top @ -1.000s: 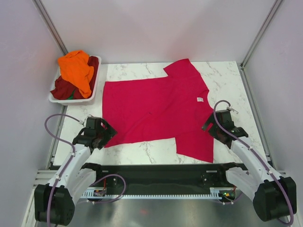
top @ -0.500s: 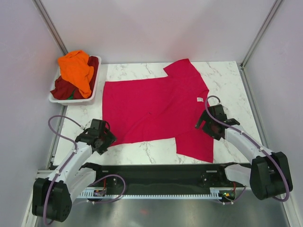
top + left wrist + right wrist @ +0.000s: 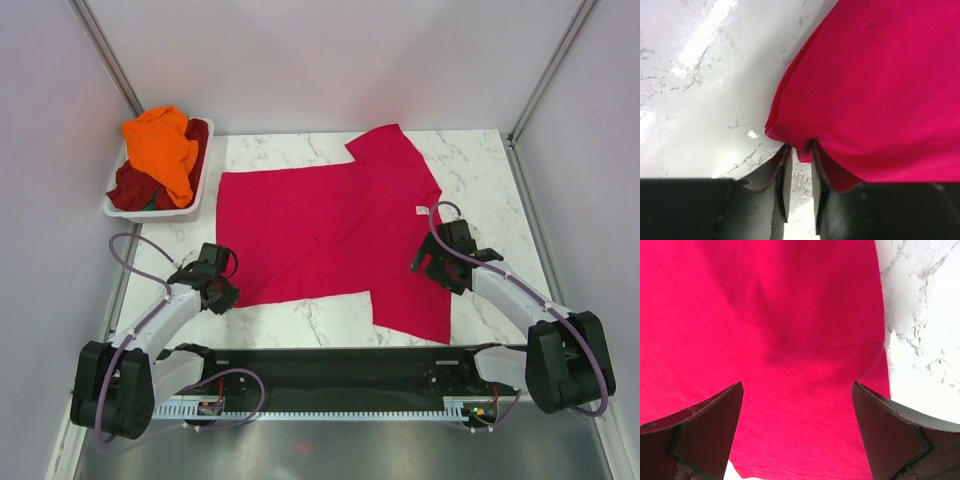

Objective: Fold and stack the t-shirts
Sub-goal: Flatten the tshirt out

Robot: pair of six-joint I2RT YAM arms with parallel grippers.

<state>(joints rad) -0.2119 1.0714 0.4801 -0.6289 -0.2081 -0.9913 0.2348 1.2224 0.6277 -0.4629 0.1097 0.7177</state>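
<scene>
**Item 1. Left claw** (image 3: 220,288): pressed together on the near-left corner of the pink shirt (image 3: 320,230). A small tuck of hem is pinched between my fingertips (image 3: 771,174). The cloth around the tuck lies on the table (image 3: 470,160). There is bare marble to the left of this corner and nearer than it.

**Item 2. Right claw** (image 3: 428,264): fingers wide apart, gripping nothing. It sits over the shirt's right side, above the near sleeve and just inside the right edge. In the wrist view that edge runs down the right, with marble beyond it.

**Item 3. Pink shirt:** spread flat mid-table, with the hem to the left. The neck, with its white label (image 3: 422,210), is to the right. One sleeve points to the far edge and the other to the near edge.

**Item 4. Orange shirt** (image 3: 160,145): heaped on the maroon shirt (image 3: 130,185) in the basket (image 3: 150,212) at the far-left corner. The basket is close to the pink shirt's far-left corner.

**Item 5. Open room:**
- A wide bare patch right of the neck, up to the table's right edge.
- A narrow strip along the far edge.
- A strip between the shirt's near edge and the table's near edge.
- A patch left of the hem, between the basket and my left claw.
</scene>
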